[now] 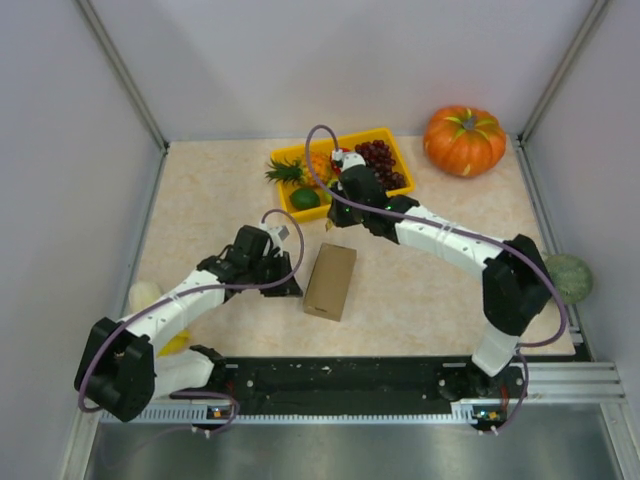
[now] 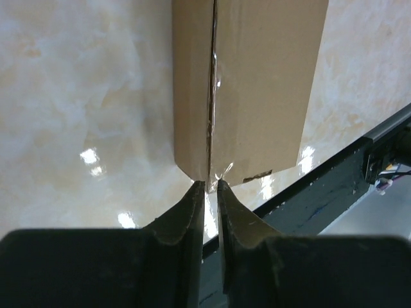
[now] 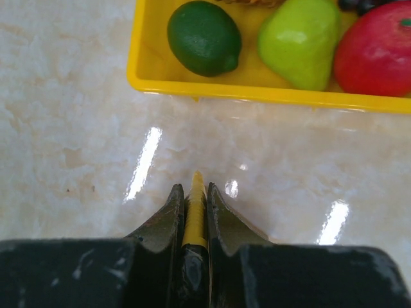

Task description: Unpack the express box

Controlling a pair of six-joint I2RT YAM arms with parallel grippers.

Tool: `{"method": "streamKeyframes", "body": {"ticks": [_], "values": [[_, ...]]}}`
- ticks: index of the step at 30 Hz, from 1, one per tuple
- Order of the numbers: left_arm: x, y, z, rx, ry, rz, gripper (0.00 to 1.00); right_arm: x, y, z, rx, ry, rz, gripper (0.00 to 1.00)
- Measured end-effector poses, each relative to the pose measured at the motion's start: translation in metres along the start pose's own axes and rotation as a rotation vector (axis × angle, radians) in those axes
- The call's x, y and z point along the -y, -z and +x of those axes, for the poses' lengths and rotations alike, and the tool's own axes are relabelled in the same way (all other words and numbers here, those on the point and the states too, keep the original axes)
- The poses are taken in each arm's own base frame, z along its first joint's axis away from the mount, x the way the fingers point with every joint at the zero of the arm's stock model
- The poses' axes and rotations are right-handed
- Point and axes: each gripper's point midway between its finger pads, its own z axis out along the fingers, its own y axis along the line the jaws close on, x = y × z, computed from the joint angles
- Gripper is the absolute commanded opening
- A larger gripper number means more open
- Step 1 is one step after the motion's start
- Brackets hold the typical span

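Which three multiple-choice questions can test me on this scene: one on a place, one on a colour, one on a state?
1. The pumpkin sits: A in the far right corner; B in a tray; C on the box.
2. The thin piece in the right gripper is: A blue; B yellow; C white.
3. The express box is: A opened wide; B torn apart; C closed.
Answers: 1 A, the top view shows it there; 2 B, yellow shows between the fingers; 3 C, its flaps lie flat.
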Motion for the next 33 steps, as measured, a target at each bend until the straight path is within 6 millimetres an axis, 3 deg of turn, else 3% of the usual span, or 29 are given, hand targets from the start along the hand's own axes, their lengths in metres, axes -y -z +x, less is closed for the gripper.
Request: {"method": "streamKeyframes", "body": {"ticks": [2,8,13,19,25,33], "values": [[-0.003,-0.001,0.009,-0.019,0.015,-0.011,0.15,-0.007,-0.014,0.007,-0.035,0.012,-0.029,0.00],[0.005,-0.008,0.043,-0.109,-0.009,-0.017,0.13,-0.018,-0.033,0.022,-0.101,0.030,-0.083,0.00],[0.010,-0.014,0.060,-0.165,-0.045,-0.020,0.13,-0.021,-0.033,0.029,-0.127,0.040,-0.105,0.00],[-0.011,-0.030,0.069,-0.234,-0.017,-0.115,0.15,-0.012,-0.032,0.041,-0.166,0.062,-0.080,0.00],[-0.004,-0.041,0.040,-0.202,-0.023,-0.159,0.16,0.016,-0.022,0.052,-0.188,0.081,-0.004,0.00],[0.009,-0.056,-0.026,-0.093,0.004,-0.133,0.16,0.044,0.015,0.068,-0.216,0.073,0.083,0.00]]}}
